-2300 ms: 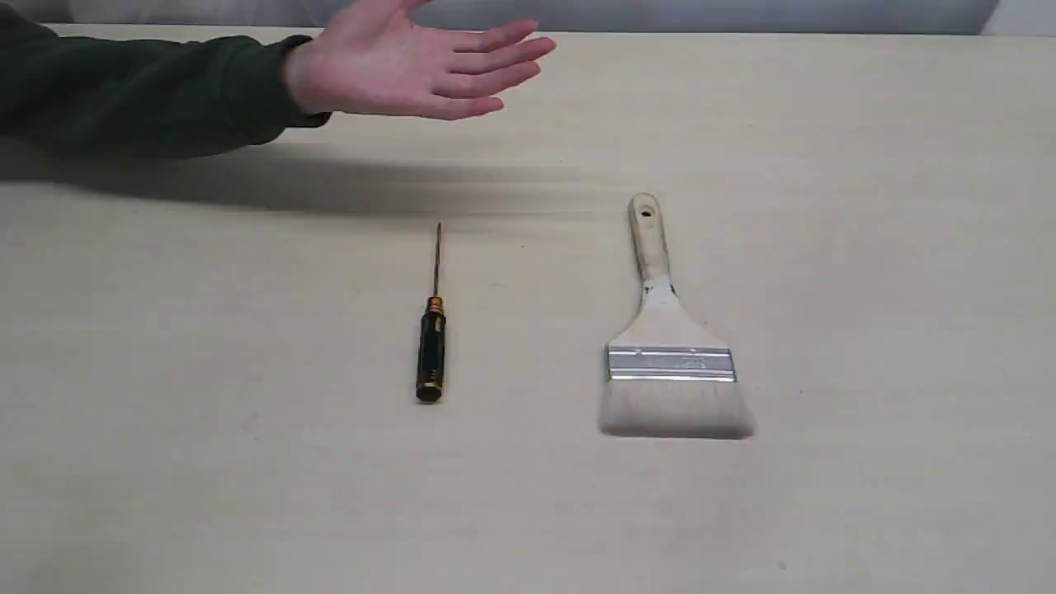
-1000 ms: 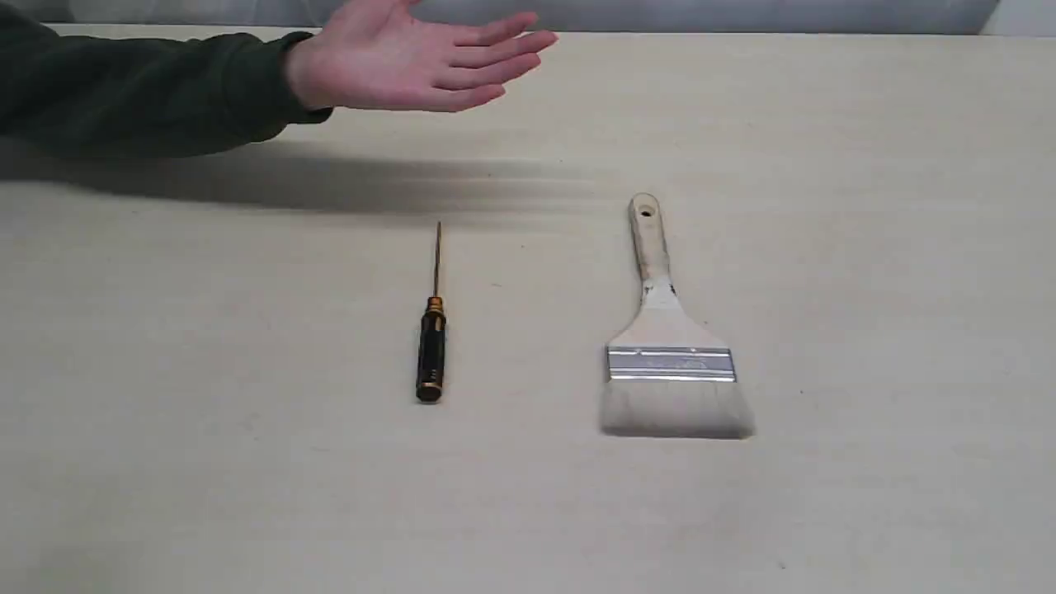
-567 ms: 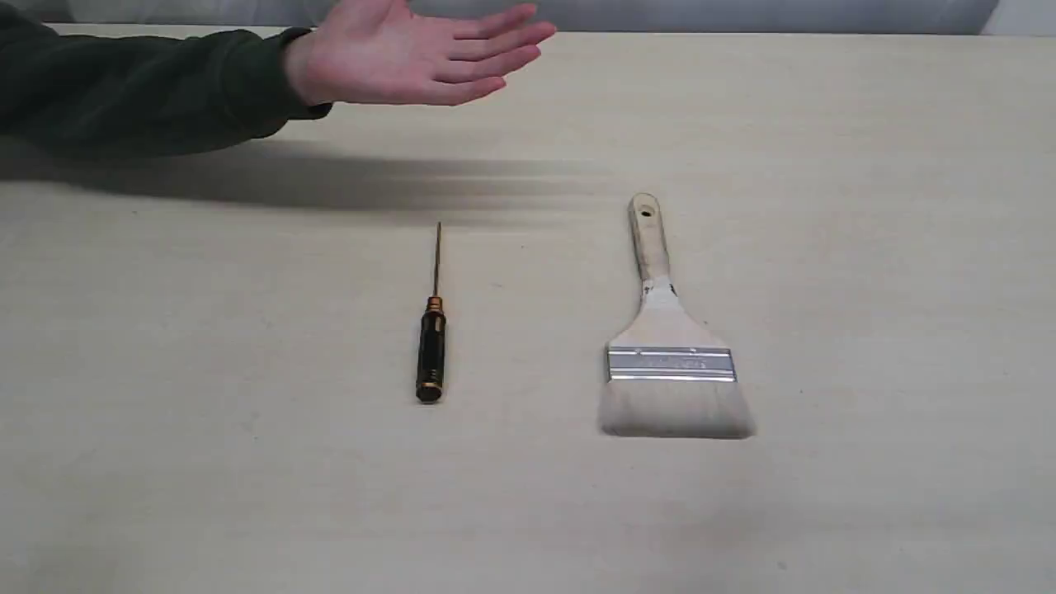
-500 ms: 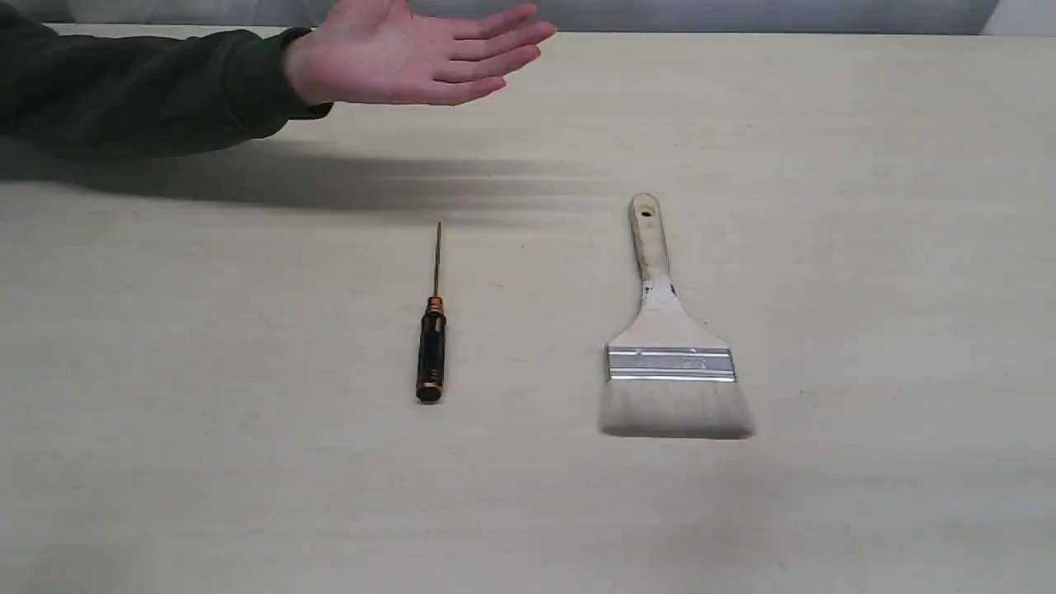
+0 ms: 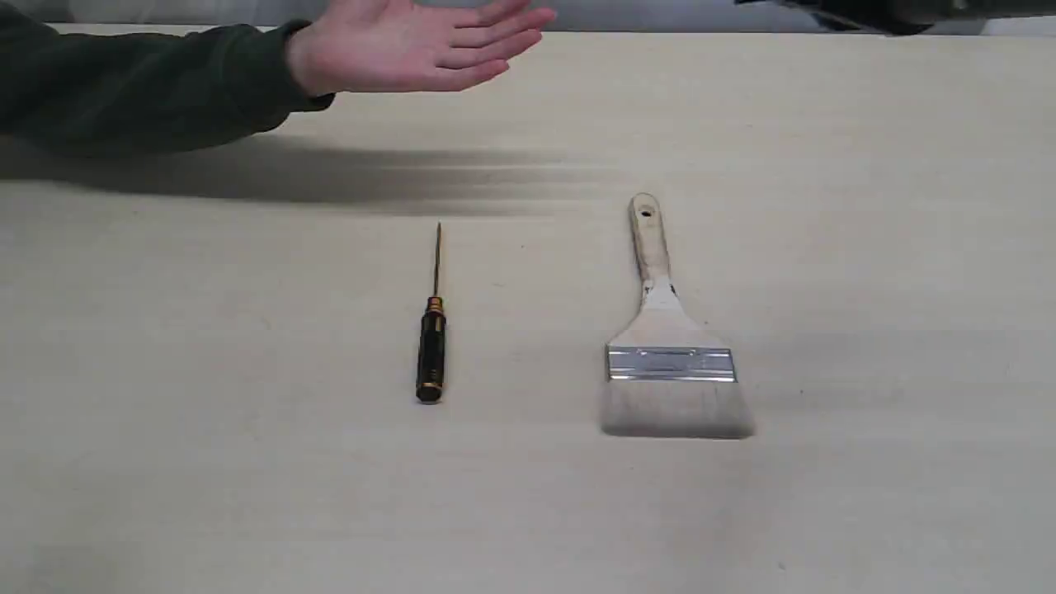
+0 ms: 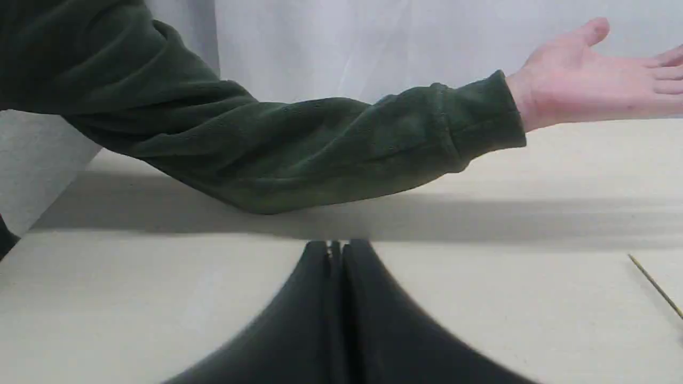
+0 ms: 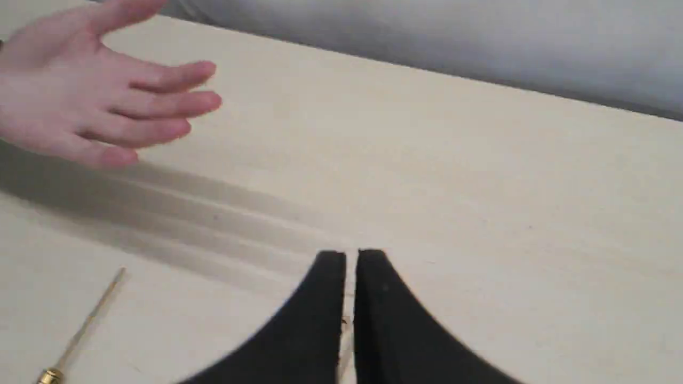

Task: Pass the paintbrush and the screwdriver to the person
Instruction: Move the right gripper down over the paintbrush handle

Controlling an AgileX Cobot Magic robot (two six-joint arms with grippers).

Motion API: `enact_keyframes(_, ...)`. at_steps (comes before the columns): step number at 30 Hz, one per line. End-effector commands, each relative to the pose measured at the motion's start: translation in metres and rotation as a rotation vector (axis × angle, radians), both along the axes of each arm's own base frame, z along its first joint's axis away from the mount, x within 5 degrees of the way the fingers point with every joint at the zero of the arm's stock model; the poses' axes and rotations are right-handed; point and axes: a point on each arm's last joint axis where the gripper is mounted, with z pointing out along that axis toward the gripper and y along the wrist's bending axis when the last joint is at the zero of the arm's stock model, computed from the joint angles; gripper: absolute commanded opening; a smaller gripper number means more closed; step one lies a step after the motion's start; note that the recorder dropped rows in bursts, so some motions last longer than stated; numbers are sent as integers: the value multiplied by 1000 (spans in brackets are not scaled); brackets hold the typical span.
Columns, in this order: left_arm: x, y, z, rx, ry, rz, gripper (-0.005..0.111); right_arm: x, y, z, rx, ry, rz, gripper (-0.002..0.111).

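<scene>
Both screwdriver and paintbrush on table

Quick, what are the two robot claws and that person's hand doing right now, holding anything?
Left gripper: shut, holding nothing.
Right gripper: shut, holding nothing.
Person's hand: open, palm up, empty.

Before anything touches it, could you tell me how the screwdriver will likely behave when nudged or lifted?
The screwdriver lies flat on the table; its slim round handle will probably roll if nudged sideways. The thin shaft looks rigid, and the whole tool seems light.
</scene>
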Motion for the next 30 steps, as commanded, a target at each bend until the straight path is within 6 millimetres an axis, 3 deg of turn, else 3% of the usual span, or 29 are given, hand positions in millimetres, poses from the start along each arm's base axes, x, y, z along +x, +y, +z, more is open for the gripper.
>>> enact_keyframes(1,0,-1,0,-7,-11,-7,0,12,5,-14,-114,33,-34,4)
enact_keyframes(11,0,0,0,-5,-11,-7,0,33,12,-76,-241,245,-36,5)
enact_keyframes(14,0,0,0,-5,-11,-7,0,34,15,-86,-190,300,-55,14)
enact_keyframes(21,0,0,1,-3,-13,-7,0,40,24,-104,-143,384,-26,51)
enact_keyframes(30,0,0,1,-3,-13,-7,0,50,30,-146,-149,504,-36,54)
